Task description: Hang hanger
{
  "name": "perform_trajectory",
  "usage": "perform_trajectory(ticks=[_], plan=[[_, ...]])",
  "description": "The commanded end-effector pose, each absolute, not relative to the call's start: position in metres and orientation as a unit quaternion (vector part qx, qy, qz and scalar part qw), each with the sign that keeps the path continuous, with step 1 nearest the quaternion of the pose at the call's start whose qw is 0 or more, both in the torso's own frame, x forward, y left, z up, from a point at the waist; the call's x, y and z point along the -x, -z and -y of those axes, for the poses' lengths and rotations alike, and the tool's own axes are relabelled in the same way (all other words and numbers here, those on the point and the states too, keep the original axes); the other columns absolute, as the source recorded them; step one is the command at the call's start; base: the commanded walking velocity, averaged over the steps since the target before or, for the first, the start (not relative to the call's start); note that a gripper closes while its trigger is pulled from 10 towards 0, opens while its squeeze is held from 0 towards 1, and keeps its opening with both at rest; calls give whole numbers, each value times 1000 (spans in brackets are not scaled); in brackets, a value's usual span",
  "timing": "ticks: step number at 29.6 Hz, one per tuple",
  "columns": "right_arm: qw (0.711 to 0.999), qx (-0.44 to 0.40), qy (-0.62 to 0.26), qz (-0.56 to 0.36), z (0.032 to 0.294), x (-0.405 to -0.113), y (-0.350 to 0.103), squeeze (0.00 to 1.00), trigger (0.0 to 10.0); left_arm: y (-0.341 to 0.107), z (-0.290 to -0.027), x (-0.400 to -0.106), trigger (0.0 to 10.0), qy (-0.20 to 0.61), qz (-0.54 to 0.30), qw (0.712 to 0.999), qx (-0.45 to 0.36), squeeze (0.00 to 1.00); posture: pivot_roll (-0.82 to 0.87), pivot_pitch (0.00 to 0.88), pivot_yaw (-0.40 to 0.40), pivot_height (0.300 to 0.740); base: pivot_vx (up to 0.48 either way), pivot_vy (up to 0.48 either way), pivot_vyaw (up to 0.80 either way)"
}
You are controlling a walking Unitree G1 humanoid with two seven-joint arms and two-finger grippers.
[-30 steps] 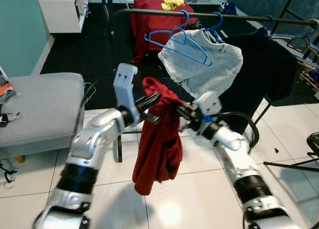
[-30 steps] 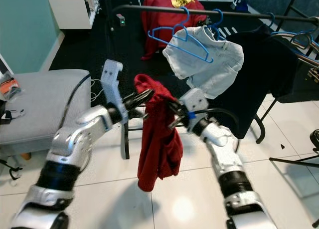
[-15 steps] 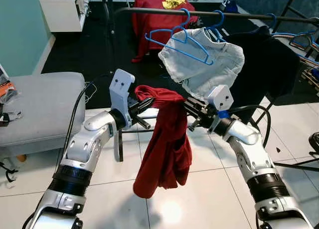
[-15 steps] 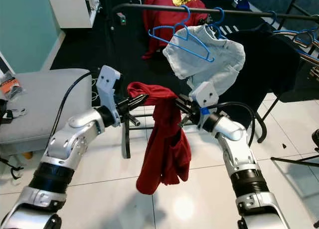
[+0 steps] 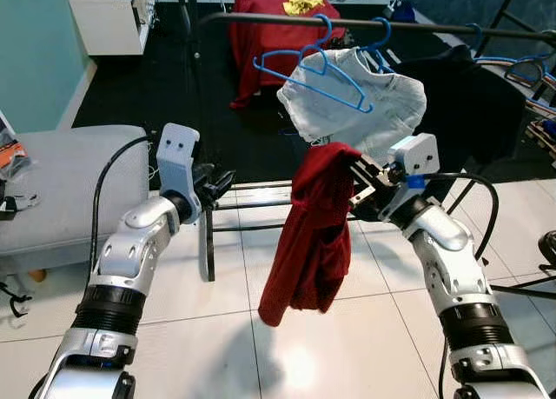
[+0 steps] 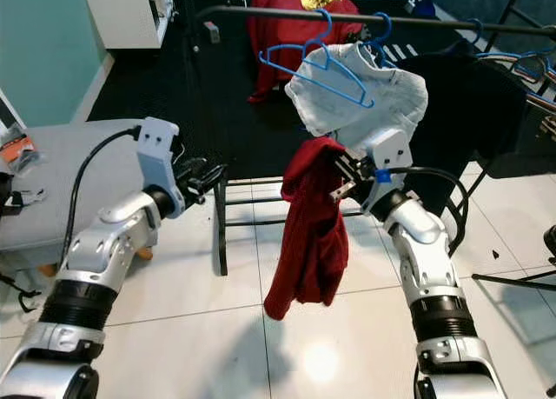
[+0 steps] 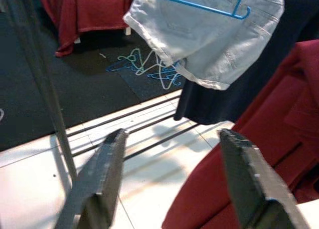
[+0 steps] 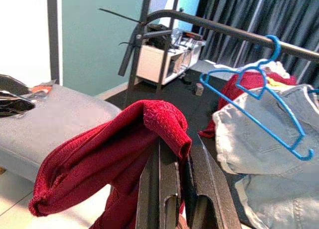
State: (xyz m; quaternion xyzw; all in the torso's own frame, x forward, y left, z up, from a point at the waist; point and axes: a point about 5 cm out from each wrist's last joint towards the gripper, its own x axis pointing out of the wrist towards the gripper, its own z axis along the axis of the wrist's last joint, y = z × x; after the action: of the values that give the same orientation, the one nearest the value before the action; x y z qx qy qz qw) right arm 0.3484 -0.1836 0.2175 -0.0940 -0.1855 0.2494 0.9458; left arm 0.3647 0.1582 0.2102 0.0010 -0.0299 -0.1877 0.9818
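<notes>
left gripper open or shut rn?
Open. The left gripper has its fingers spread wide with floor between them, apart from the red garment.

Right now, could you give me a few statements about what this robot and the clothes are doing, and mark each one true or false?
1. The right tool holds the dark red fleece garment. True.
2. The left tool also grips that garment. False: its fingers are open and apart from it.
3. A pale denim garment hangs on a blue plastic hanger from the black metal rail. True.
4. The red garment lies on the white tiled floor. False: it dangles above it.
5. A grey padded bench stands on the robot's right. False: it is on its left.
</notes>
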Motion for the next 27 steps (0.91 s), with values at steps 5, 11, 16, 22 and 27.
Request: perform_trajectory(ticks=[5,11,16,22,27], plan=[[966,69,-155,193,205,-356,-227,0,0,-209,-161,-365,10000,188,29,981,-21,1000,-75,116,-42,740,0,0,0],[977,4,-49,205,232,-361,-239,0,0,-203,-149,-362,10000,202,28,979,-20,0,-75,115,-48,740,0,0,0],[978,-5,-53,204,233,-361,-241,0,0,-206,-145,-361,10000,209,48,977,-16,0,-77,114,-47,740,0,0,0],[943,121,-295,96,177,-348,-201,0,0,-232,-126,-346,10000,299,169,934,-100,1000,-69,117,-51,740,0,0,0],[943,113,-300,94,168,-348,-195,0,0,-233,-111,-331,10000,362,220,884,-195,1000,-65,124,-50,740,0,0,0]])
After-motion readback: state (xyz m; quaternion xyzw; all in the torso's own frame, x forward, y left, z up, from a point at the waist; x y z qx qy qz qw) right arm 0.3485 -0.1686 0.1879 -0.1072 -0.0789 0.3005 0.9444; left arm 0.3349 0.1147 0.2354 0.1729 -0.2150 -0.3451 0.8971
